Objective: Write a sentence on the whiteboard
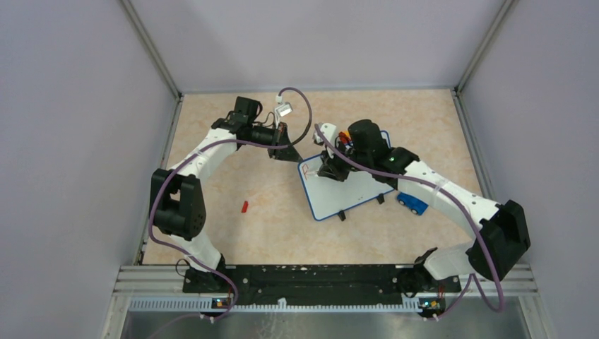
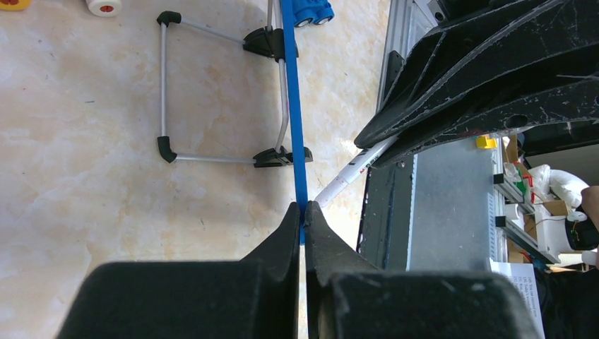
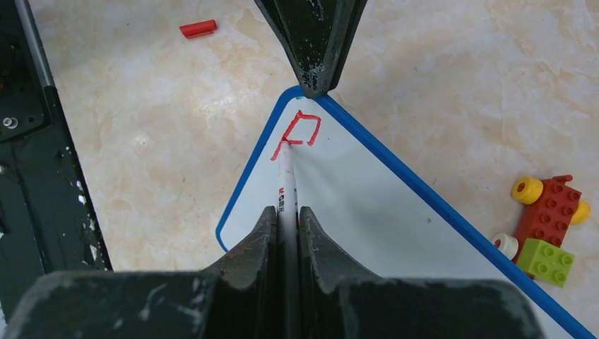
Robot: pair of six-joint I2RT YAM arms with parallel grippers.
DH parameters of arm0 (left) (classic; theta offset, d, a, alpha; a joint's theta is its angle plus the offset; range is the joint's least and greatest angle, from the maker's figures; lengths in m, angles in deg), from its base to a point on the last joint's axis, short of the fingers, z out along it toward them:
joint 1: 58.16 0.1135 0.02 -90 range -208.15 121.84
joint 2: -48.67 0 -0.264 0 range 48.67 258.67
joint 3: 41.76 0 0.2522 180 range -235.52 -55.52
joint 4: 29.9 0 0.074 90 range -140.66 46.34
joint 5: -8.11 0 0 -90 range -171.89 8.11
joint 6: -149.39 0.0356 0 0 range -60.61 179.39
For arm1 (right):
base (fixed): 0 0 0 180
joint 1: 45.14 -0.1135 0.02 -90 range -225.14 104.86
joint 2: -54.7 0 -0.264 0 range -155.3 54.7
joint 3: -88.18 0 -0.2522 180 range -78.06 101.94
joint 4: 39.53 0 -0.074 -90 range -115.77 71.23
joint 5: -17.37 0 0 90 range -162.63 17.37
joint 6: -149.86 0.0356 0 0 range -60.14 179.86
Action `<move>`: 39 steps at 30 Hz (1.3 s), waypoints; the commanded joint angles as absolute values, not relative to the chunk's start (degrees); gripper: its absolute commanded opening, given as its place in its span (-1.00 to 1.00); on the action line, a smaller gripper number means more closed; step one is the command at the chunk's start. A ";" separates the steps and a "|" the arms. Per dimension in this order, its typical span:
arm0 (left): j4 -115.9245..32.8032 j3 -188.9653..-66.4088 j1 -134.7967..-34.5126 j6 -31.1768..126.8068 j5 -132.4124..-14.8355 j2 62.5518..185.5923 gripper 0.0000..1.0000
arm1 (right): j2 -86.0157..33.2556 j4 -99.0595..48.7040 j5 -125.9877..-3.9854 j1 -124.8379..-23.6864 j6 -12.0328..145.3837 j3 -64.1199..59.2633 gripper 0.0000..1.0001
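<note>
As left fingers point(image 2: 279, 247) pinch the whiteboard point(image 3: 395, 205), right fingers' point(image 3: 258, 247) gripped marker point(image 3: 285, 176) touches a red probable P point(image 3: 302, 128).

Whiteboard point(image 3: 367, 212) smooth, rim blue plastic; table point(image 3: 141, 127) matt, marbled; right tool point(image 3: 287, 213) scuffed black plastic.

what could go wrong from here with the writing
1. The left gripper pinches the whiteboard only at one corner, so marker pressure could swing the board or pull it loose.
2. The marker sticks well out of the right gripper; it may slide or tilt in the fingers and spoil the red P.
</note>
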State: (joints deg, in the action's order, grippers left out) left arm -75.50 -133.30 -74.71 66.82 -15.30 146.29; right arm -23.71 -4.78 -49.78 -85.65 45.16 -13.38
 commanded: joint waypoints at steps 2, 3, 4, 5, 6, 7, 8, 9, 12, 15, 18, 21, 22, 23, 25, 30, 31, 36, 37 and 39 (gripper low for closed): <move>-74.89 -132.69 -75.12 67.04 -13.41 144.03 -1.00 | -19.43 -5.41 -47.36 -86.12 45.98 -11.64 -1.00; -74.92 -132.73 -75.12 67.01 -13.53 143.96 -1.00 | -18.56 -5.04 -46.87 -85.84 46.04 -11.93 -1.00; -74.87 -132.69 -75.12 67.02 -13.63 143.85 -1.00 | -17.77 -4.67 -46.24 -85.30 46.14 -12.30 -1.00; -74.91 -132.66 -75.12 67.05 -13.79 143.80 -1.00 | -17.13 -4.39 -45.63 -84.73 46.19 -12.72 -1.00; -74.87 -132.56 -75.12 67.12 -13.83 143.69 -1.00 | -16.57 -4.20 -45.35 -84.16 46.23 -13.19 -1.00; -74.89 -132.51 -75.12 67.09 -13.79 143.61 -1.00 | -16.14 -4.03 -44.99 -83.49 46.24 -13.68 -1.00; -74.86 -132.35 -75.12 67.17 -13.93 143.59 -1.00 | -15.82 -3.98 -44.41 -82.84 46.16 -14.25 -1.00; -74.86 -132.28 -75.12 67.18 -13.99 143.51 -1.00 | -15.45 -4.09 -43.69 -82.17 46.23 -15.06 -1.00; -74.91 -132.22 -75.11 67.25 -14.13 143.41 -1.00 | -15.02 -4.13 -41.71 -80.95 46.35 -16.23 -1.00; -74.87 -132.24 -75.12 67.26 -14.03 143.58 -1.00 | -14.87 -4.25 -41.30 -80.56 46.16 -16.63 -1.00; -74.88 -132.11 -75.18 67.26 -14.00 143.61 -1.00 | -15.11 -5.32 -41.12 -80.56 46.43 -17.17 -1.00; -74.91 -132.23 -75.21 67.12 -13.96 143.83 -1.00 | -15.93 -7.07 -41.34 -80.56 47.12 -17.47 -1.00; -74.87 -132.31 -75.21 67.08 -13.92 143.83 -1.00 | -16.27 -7.48 -41.18 -80.62 47.34 -17.42 -1.00; -74.88 -132.32 -75.16 67.12 -13.79 143.83 -1.00 | -16.42 -7.70 -41.16 -80.64 47.50 -17.32 -1.00; -74.88 -132.25 -75.28 67.08 -13.86 143.69 -1.00 | -16.66 -7.95 -41.25 -80.80 47.64 -17.11 -1.00; -74.87 -132.06 -75.29 67.13 -13.85 143.67 -1.00 | -17.09 -8.20 -43.00 -81.49 47.80 -16.80 -1.00; -74.87 -132.07 -75.29 67.15 -13.78 143.59 -1.00 | -17.15 -8.34 -43.35 -81.58 47.90 -16.80 -1.00; -74.91 -132.02 -75.38 67.13 -13.84 143.45 -1.00 | -18.39 -7.69 -45.46 -82.17 47.99 -15.99 -1.00; -74.91 -132.01 -75.37 67.09 -13.86 143.45 -1.00 | -18.69 -7.66 -46.04 -82.33 48.00 -15.87 -1.00; -74.87 -131.99 -75.38 67.12 -13.86 143.36 -1.00 | -19.37 -7.33 -47.31 -82.61 47.93 -15.33 -1.00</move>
